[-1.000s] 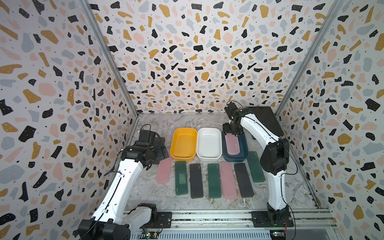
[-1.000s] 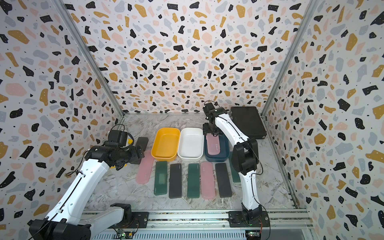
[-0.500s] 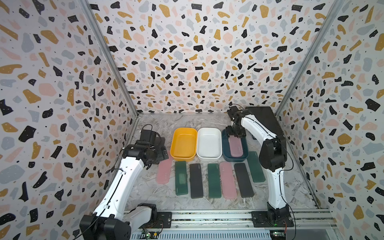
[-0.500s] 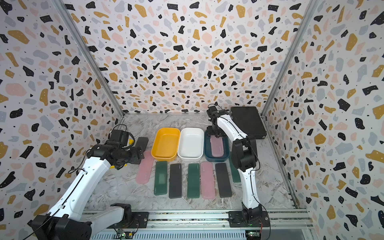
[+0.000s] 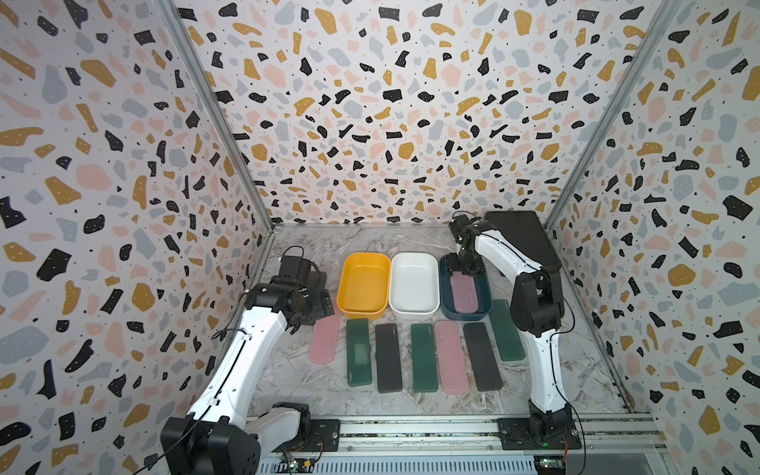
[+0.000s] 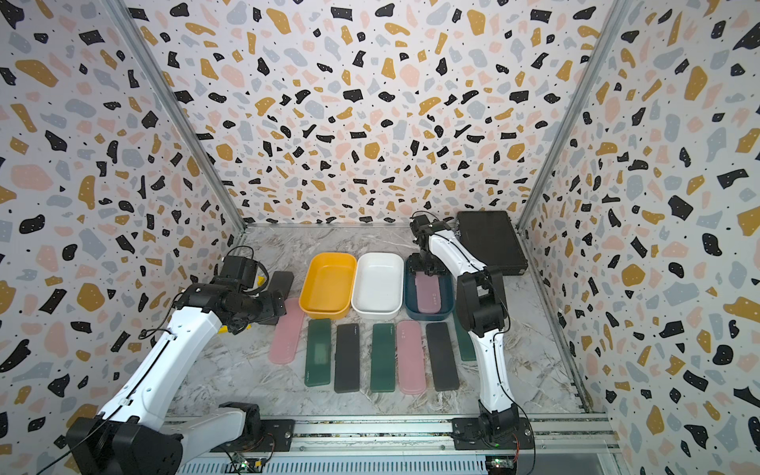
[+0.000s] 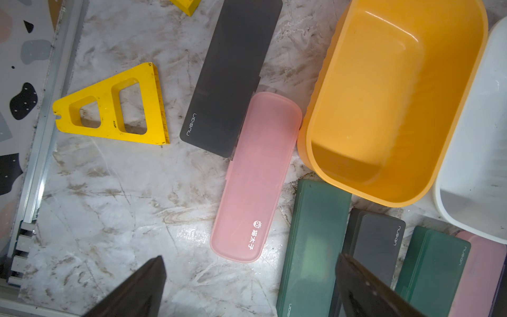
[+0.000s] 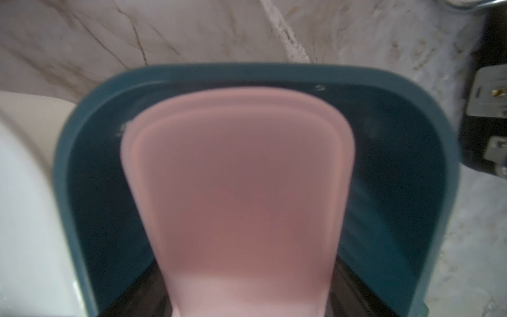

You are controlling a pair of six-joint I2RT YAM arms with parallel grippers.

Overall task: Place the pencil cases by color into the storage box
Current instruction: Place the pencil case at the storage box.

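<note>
While my right claw grips one pink case inside the blue box, eight cases lie unsorted on the worktop; left claw spread, empty.

Pink case matte plastic; yellow bin glossy plastic; tabletop marbled, scuffed.

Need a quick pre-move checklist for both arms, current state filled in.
1. The boxed pink case lies inside the blue box: ok.
2. Right gripper clear of it: not ok, clamped on its far end.
3. Left gripper open and empty: ok.
4. Room around the loose pink case below it: not ok, a black case and the yellow box sit against it.
5. Yellow box and white box empty: ok.
</note>
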